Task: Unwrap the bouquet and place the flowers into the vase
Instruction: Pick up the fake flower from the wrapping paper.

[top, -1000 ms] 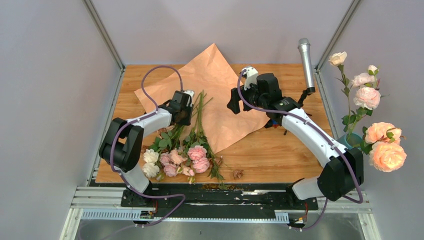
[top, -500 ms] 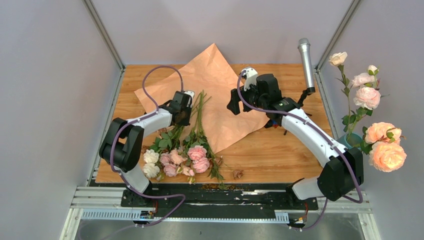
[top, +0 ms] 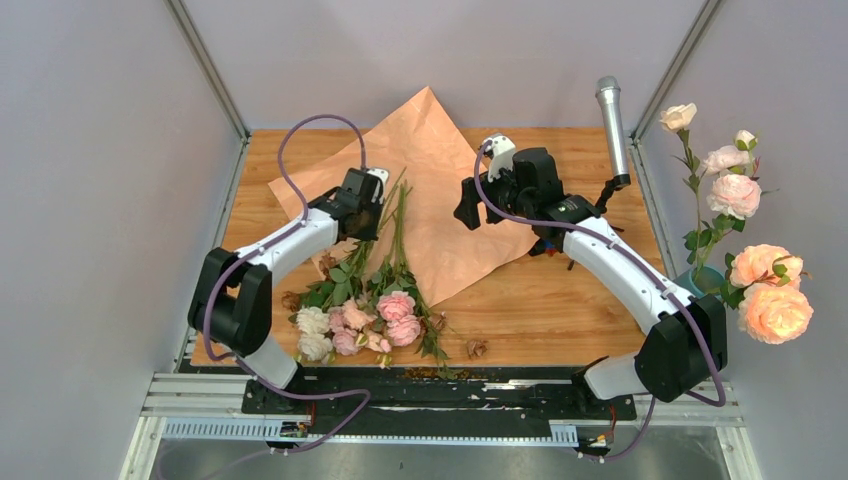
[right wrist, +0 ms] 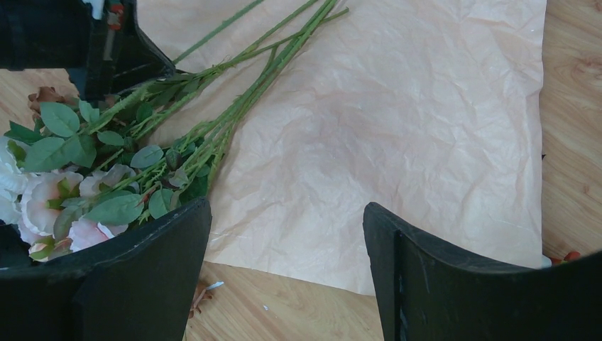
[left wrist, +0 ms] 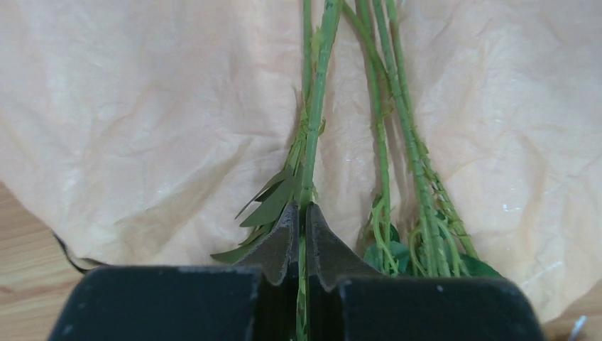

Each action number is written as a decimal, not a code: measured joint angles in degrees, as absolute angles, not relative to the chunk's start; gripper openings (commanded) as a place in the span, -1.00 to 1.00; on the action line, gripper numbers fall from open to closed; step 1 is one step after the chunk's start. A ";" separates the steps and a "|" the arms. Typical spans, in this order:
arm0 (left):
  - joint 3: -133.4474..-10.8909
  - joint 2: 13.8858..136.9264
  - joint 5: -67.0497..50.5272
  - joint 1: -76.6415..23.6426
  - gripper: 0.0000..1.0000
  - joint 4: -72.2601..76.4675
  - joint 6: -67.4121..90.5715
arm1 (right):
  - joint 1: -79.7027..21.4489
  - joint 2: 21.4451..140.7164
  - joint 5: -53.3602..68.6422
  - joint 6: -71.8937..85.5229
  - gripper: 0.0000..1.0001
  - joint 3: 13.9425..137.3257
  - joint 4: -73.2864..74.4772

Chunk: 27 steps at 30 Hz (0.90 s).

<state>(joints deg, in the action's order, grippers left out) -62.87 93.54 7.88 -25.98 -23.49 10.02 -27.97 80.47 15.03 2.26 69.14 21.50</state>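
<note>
One thin green stem [left wrist: 317, 106] is clamped between the left jaws, gripped just above a tuft of narrow leaves, with the crumpled tan kraft paper sheet [top: 440, 180] spread beneath it. The small pink and cream roses [top: 365, 320] lie loose on the wooden desk [top: 560, 310] at about 7 o'clock, their stems fanning toward 12 across the paper. The small teal-blue vase [top: 704, 281] stands well apart at 3 o'clock, mostly hidden behind large peach-orange roses [top: 772, 300]. The right jaws stand wide apart and empty over the paper near the centre. To lift well, raise the stem slowly and straight up: neighbouring stems lie just beside it, and the leaves look tangled enough to drag others along. The bloom end will likely sag, so swing the cut end downward before heading for the vase. That vase looks short and already holds stems, so a gentle, near-vertical entry should keep it from tipping.
</note>
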 measured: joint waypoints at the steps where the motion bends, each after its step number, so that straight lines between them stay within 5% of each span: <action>1: -63.83 92.64 7.84 -25.98 -1.00 -24.58 9.89 | -27.97 80.47 15.03 2.26 0.58 69.14 21.52; 12: -70.00 84.03 7.46 -26.13 -1.00 -36.58 8.12 | -27.97 80.42 16.99 2.83 0.63 68.88 20.01; 27: -81.17 70.89 -0.47 -26.17 -1.00 -43.92 9.13 | -30.33 81.54 29.61 17.61 0.64 69.32 -2.48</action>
<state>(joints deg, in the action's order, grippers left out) -81.17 70.89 -0.47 -26.17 -43.92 9.13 -30.33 81.54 29.61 17.61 69.32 -2.48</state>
